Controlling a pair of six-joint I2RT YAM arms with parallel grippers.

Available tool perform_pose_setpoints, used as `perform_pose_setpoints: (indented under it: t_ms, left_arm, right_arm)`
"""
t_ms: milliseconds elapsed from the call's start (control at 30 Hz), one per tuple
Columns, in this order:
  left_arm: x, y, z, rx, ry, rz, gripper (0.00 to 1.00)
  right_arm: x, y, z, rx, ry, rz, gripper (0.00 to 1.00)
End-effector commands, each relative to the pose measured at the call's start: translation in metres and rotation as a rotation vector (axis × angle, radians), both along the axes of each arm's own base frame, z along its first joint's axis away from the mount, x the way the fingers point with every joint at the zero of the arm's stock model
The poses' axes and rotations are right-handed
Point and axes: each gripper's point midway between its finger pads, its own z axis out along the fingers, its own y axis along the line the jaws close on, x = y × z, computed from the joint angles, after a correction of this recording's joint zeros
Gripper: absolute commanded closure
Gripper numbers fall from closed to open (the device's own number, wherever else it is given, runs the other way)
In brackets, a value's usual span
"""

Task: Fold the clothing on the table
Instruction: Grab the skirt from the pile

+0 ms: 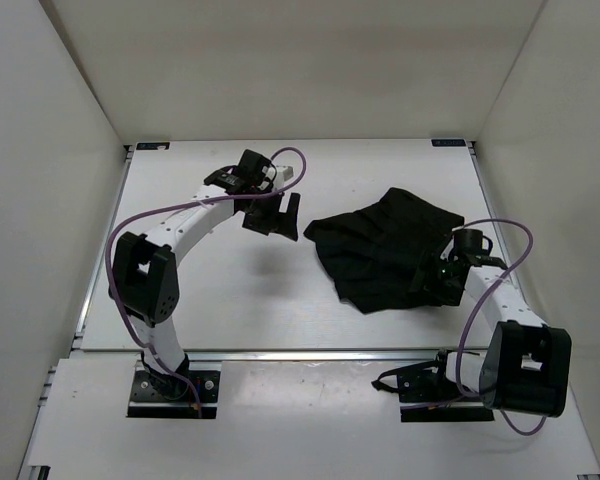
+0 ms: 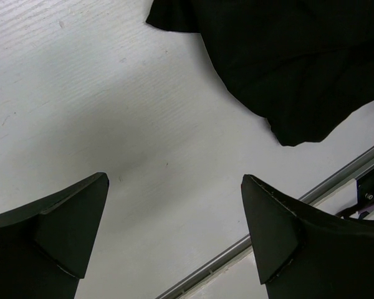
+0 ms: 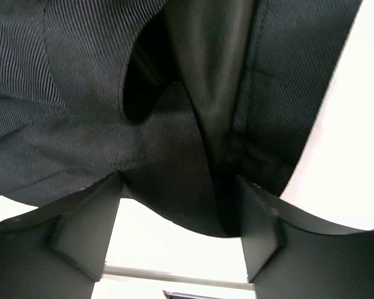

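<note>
Black ribbed clothing (image 1: 380, 250) sits rumpled on the white desk (image 1: 230, 300), bunched in an uneven heap, not laid flat.

Right pincer (image 3: 177, 180): fingers spread, low over the cloth's near edge. A hem fold dips into the gap between them, but nothing is pinched as far as the wrist view shows. The rest of the garment runs ahead of and above that pincer, with bare desk below its tips.

Left pincer (image 2: 174, 180): spread wide and empty, hovering over bare desk. The garment's nearest corner lies ahead of it and off to its right, well clear of the fingers.

Progress, my read: early. One flap looks thrown over the body, but there is no clean crease, the edges aren't lined up and the outline is lopsided. Left to do: flatten it, square the hems, then make proper folds.

Writing: none readable. Two small dark tags (image 1: 150, 146) sit at the desk's far corners, too small to read. No label visible on the fabric.
</note>
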Motion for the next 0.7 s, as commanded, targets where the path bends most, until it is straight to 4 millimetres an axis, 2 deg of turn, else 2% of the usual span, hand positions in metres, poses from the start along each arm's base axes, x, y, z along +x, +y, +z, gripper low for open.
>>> perform_pose_setpoints:
  t_ms: [0, 67, 133, 167, 200, 233, 267, 333, 367, 400, 433, 467, 500, 533, 567, 667]
  left_arm:
    - [-0.002, -0.002, 0.021, -0.050, -0.044, -0.011, 0.01]
    - [-0.003, -0.003, 0.021, -0.050, -0.045, -0.016, 0.01]
    - [-0.004, -0.002, 0.022, -0.052, -0.044, -0.013, 0.01]
    - [-0.005, -0.002, 0.022, -0.056, -0.039, -0.010, 0.01]
    - [-0.006, -0.003, 0.022, -0.061, -0.038, -0.012, 0.01]
    - [-0.007, -0.001, 0.020, -0.056, -0.035, -0.006, 0.01]
    - [-0.006, 0.001, 0.023, -0.063, -0.041, -0.002, 0.02]
    - [-0.006, 0.003, 0.025, -0.078, -0.039, 0.009, 0.01]
    - [-0.008, 0.004, 0.023, -0.074, -0.035, 0.012, 0.01]
    - [-0.009, 0.006, 0.028, -0.086, -0.044, 0.010, 0.01]
    - [-0.009, 0.006, 0.027, -0.090, -0.032, 0.017, 0.01]
    - [-0.009, 0.007, 0.030, -0.100, -0.043, 0.017, 0.01]
    - [-0.012, 0.007, 0.031, -0.105, -0.041, 0.014, 0.01]
    - [-0.012, 0.010, 0.028, -0.092, -0.040, 0.017, 0.01]
    - [-0.012, 0.011, 0.031, -0.101, -0.046, 0.023, 0.01]
    - [-0.010, 0.018, 0.046, -0.115, -0.070, 0.033, 0.01]
  right_arm:
    - [0.010, -0.001, -0.004, -0.017, -0.031, 0.033, 0.34]
    - [0.013, 0.009, -0.007, 0.011, -0.029, 0.059, 0.41]
    - [0.023, 0.017, -0.004, 0.025, -0.053, 0.073, 0.58]
    - [0.028, 0.026, -0.002, 0.044, -0.062, 0.100, 0.74]
    - [0.029, 0.031, -0.001, 0.057, -0.062, 0.108, 0.95]
    - [0.037, 0.037, 0.003, 0.086, -0.070, 0.102, 1.00]
    - [0.036, 0.044, 0.002, 0.104, -0.054, 0.128, 1.00]
    - [0.057, 0.061, 0.024, 0.132, -0.099, 0.178, 1.00]
    - [0.076, 0.064, 0.042, 0.135, -0.143, 0.183, 1.00]
    - [0.083, 0.073, 0.054, 0.139, -0.168, 0.216, 1.00]
    - [0.102, 0.081, 0.078, 0.140, -0.219, 0.245, 1.00]
    - [0.124, 0.087, 0.110, 0.148, -0.298, 0.257, 1.00]
    - [0.131, 0.096, 0.126, 0.169, -0.335, 0.290, 1.00]
    - [0.151, 0.102, 0.163, 0.182, -0.423, 0.310, 1.00]
    - [0.158, 0.115, 0.183, 0.228, -0.459, 0.342, 1.00]
    - [0.188, 0.149, 0.308, 0.314, -0.773, 0.474, 1.00]
